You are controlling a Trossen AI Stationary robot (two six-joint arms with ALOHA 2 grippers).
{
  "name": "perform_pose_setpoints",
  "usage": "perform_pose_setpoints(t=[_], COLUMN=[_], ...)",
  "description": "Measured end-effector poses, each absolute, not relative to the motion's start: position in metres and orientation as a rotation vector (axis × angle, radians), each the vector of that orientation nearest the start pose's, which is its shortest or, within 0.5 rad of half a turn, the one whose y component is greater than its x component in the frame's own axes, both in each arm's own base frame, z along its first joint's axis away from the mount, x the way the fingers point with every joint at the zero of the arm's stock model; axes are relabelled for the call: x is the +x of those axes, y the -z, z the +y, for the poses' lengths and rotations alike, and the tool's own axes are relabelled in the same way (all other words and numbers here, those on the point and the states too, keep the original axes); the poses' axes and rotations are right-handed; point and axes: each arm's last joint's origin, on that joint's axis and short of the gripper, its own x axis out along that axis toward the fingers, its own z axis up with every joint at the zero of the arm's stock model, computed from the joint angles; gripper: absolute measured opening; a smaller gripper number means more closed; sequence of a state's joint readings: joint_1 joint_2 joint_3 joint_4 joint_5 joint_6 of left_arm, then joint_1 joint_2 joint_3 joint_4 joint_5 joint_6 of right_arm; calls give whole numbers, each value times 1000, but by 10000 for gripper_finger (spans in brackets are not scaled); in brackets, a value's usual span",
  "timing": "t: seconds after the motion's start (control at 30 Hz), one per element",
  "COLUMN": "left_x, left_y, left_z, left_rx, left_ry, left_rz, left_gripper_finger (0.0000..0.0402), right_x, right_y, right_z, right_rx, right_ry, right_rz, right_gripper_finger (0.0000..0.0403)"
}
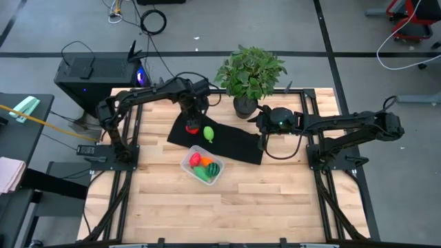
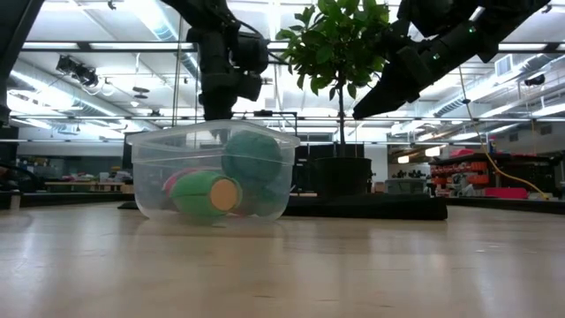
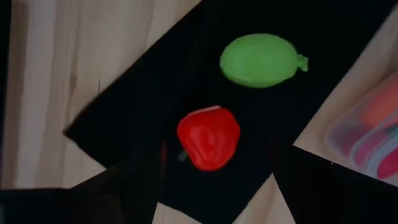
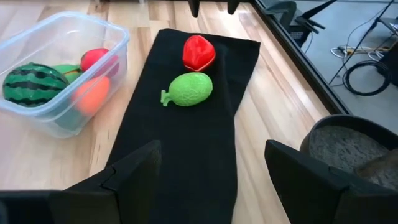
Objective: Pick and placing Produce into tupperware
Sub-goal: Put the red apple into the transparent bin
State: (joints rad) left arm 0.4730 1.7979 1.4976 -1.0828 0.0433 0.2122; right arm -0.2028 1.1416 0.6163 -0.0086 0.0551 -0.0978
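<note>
Four pieces already sit in the clear tupperware (image 1: 220, 173), which rests on the wooden tabletop (image 1: 275, 200) right at the near edge of the black cloth mat (image 1: 238, 146): the striped watermelon (image 4: 34, 81), an orange piece (image 4: 93, 93), a red one (image 4: 93, 58) and a green one (image 2: 201, 194) lying on its side. Two remain on the mat, a red strawberry-like piece (image 3: 208, 138) at its far-left end and a pale green bumpy fruit (image 3: 261, 60) just beside it, nearer the tupperware.

The left claw (image 1: 192, 124) hangs directly above the red piece, its jaws standing apart with nothing between them; in its wrist view the fruit lies centred between the two dark fingers (image 3: 134, 180). So I would say the step in hand is the fifth pick, with the approach lined up but the grasp not yet made.

The right claw (image 1: 264, 124) waits off the mat's right end, next to the potted plant (image 1: 249, 72), also spread and empty.

To my eye the next move calls for a straight descent until the fingers straddle the red piece, then a close firm enough to keep the smooth toy from squirting out. The green fruit lies close by, so the jaws should stay clear of it. After that comes a lift and a short carry over the mat's near edge to the tupperware.
</note>
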Motion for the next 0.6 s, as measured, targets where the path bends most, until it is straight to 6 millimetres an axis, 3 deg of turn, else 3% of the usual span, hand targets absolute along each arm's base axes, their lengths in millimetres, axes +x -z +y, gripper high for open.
perform_pose_setpoints(t=[0.13,0.3,0.6], left_x=[307,314,316], left_y=[-242,-230,-221], left_z=[164,165,164], left_rx=[-317,-349,-381], left_ry=[-273,-295,-386], left_rz=[1419,1433,1482], left_gripper_finger=[308,332,321], right_x=[230,230,230], right_y=[-223,-223,-223], right_z=[-49,-49,-50], right_rx=[-55,-57,-57], right_ry=[225,225,227], right_rz=[549,550,549], right_gripper_finger=[291,291,291])
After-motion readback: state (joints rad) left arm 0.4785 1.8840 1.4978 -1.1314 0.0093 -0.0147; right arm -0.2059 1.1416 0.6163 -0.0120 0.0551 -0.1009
